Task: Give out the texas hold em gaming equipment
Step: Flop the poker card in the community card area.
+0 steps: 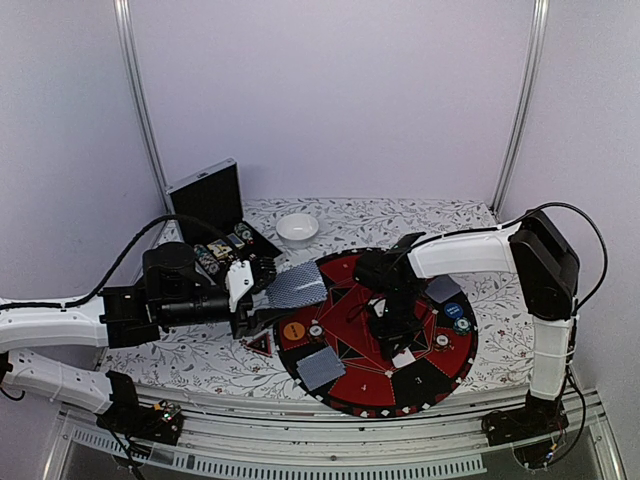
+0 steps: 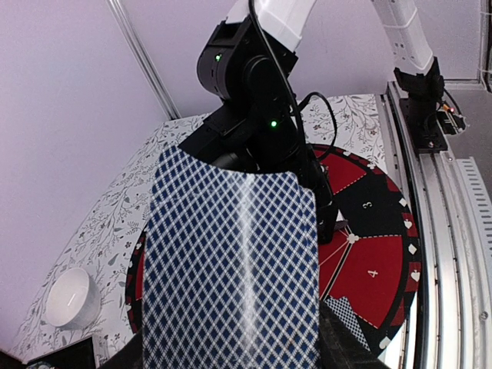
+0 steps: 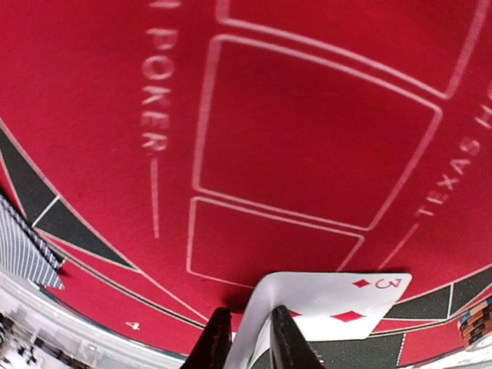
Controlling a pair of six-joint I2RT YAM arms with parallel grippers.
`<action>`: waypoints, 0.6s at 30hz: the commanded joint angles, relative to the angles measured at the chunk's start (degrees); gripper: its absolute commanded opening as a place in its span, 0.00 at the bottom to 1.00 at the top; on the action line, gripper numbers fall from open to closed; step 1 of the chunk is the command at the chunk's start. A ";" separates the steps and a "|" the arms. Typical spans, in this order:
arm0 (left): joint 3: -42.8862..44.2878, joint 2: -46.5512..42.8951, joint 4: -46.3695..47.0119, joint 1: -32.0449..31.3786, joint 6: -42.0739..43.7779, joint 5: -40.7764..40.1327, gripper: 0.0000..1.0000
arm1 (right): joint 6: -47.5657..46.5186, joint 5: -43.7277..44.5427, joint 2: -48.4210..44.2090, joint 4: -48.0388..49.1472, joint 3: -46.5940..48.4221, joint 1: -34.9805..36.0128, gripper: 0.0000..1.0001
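The small white bowl (image 1: 297, 228) sits behind the big round red-and-black felt mat (image 1: 360, 385), the black-lined silver case (image 1: 205, 200) to its far left. On the mat, the orange button disc (image 1: 293, 330) lies left, what seems the blue button disc (image 1: 453, 311) right, and a grey-blue-backed card (image 1: 320, 368) near-left.

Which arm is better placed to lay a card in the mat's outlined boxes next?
Right. The right gripper pinches the three of diamonds low over those boxes on the felt mat; the left gripper holds its checkered-back deck of cards at the mat's edge.
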 commanded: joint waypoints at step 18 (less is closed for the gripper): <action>1.63 -1.09 1.22 -0.79 -0.03 0.36 0.53 | -1.09 -5.49 -3.53 11.67 1.06 -1.26 0.59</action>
